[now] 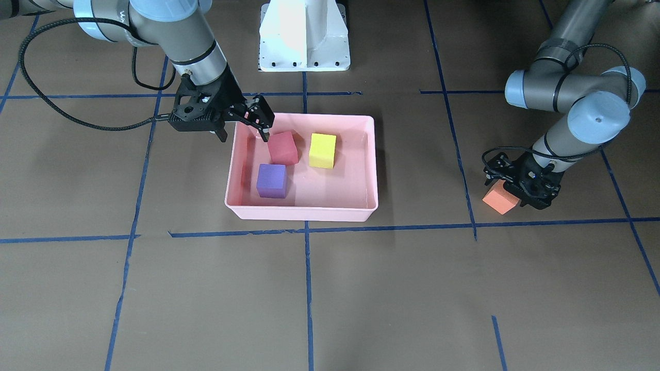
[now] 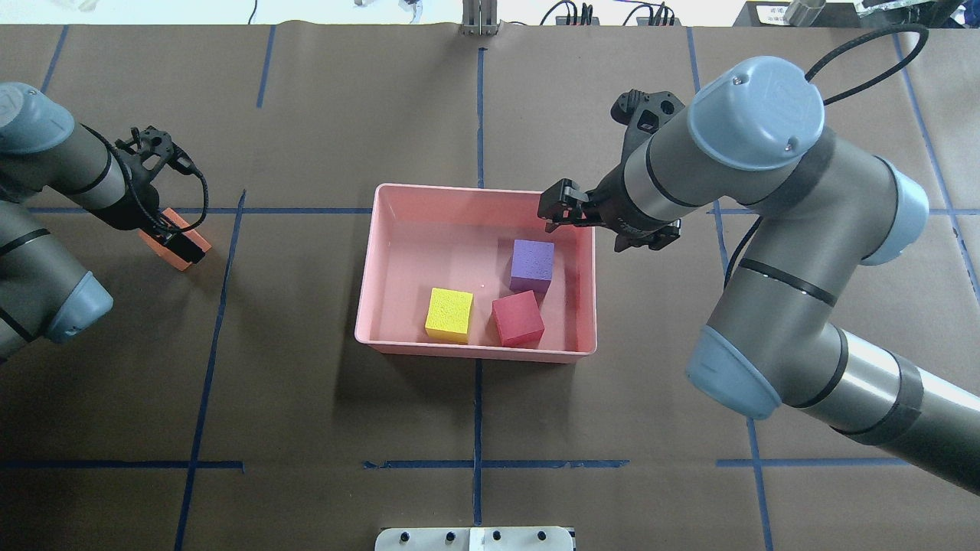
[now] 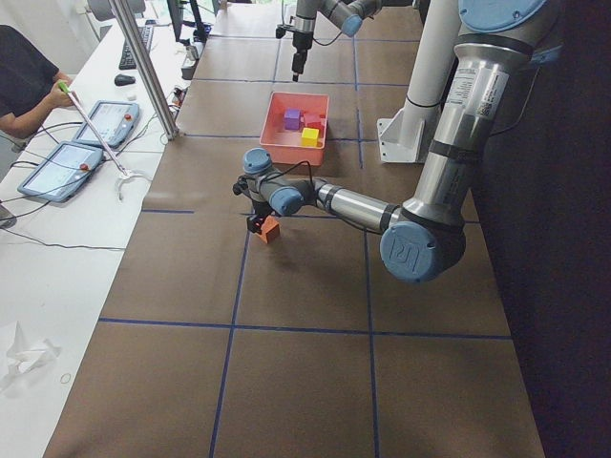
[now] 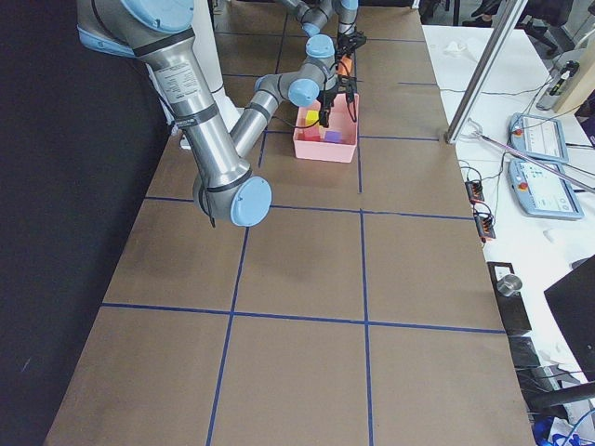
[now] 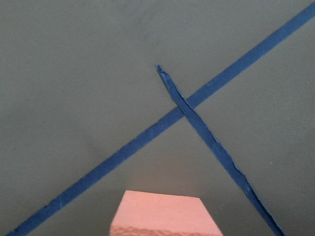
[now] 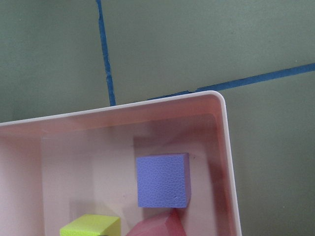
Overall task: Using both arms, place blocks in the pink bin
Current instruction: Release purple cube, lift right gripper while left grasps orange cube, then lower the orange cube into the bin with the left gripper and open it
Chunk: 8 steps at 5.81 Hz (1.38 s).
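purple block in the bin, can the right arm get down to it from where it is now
Probably yes. The right gripper hangs open over a corner of the pink bin, near the purple block, whose top is bare. The red block close beside it may crowd a finger.

Three colours in the pink bin (image 2: 368, 268), orange out on the brown bench (image 2: 306, 398)

Here's the bin, pale pink all over, and inside it a purple block (image 2: 532, 264), a red-pink block (image 2: 517, 318) and a yellow-green block (image 2: 449, 314), each one plain, matte and unmarked. Well off to the bin's side, the orange block (image 1: 500, 199) shows a salmon-orange. The bench is flat brown, ruled into a grid by blue tape lines (image 2: 477, 413) running past the bin. The left arm (image 1: 562, 87) and the right arm (image 2: 766, 229) are grey-silver with light-blue joint caps. The right claw (image 1: 245, 135) at the bin's rim is black, the left claw (image 1: 508, 188) away from the bin is black too, and both trail black cables (image 1: 62, 116). Beyond the bin stands a white pedestal (image 1: 304, 36).
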Motion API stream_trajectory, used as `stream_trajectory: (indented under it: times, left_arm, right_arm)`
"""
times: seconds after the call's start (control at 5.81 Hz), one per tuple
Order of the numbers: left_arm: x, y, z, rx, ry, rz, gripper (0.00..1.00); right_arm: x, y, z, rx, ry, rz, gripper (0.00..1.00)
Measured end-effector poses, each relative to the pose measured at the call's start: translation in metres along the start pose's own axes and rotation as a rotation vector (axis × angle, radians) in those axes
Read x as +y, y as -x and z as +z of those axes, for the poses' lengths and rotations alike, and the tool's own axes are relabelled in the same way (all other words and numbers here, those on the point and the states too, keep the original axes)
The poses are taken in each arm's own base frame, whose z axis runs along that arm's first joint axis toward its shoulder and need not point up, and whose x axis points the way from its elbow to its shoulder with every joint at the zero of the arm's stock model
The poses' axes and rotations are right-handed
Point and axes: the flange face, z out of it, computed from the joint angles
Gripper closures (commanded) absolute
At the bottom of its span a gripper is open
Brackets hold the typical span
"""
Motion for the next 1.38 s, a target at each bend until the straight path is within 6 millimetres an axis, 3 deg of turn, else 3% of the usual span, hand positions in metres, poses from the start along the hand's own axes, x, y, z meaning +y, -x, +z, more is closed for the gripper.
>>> stream_trajectory:
  times: [0.17,0.34,0.52,1.03,1.2,1.38]
  left_arm:
    - [0.0,-0.003,0.005,0.001,0.007,0.005,0.92]
    - [-0.006,-0.009,0.001,0.006,-0.004,0.003,0.96]
    - [-0.024,-0.028,-0.018,0.024,-0.043,-0.035,0.96]
    - [-0.126,-0.158,-0.125,0.255,-0.185,-0.332,0.95]
    - [-0.15,-0.205,-0.138,0.307,-0.19,-0.399,0.95]
    - [-0.167,-0.252,-0.124,0.309,-0.189,-0.437,0.95]
  right_arm:
    - [-0.003,-0.009,-0.008,-0.005,0.006,0.007,0.0]
    - [-0.002,-0.018,-0.014,-0.005,0.007,0.009,0.0]
    - [0.001,-0.039,-0.023,-0.002,0.009,-0.005,0.0]
    - [-0.005,-0.131,-0.054,0.05,0.022,-0.09,0.0]
    - [-0.006,-0.155,-0.057,0.074,0.023,-0.123,0.0]
    - [-0.006,-0.17,-0.058,0.09,0.025,-0.142,0.0]
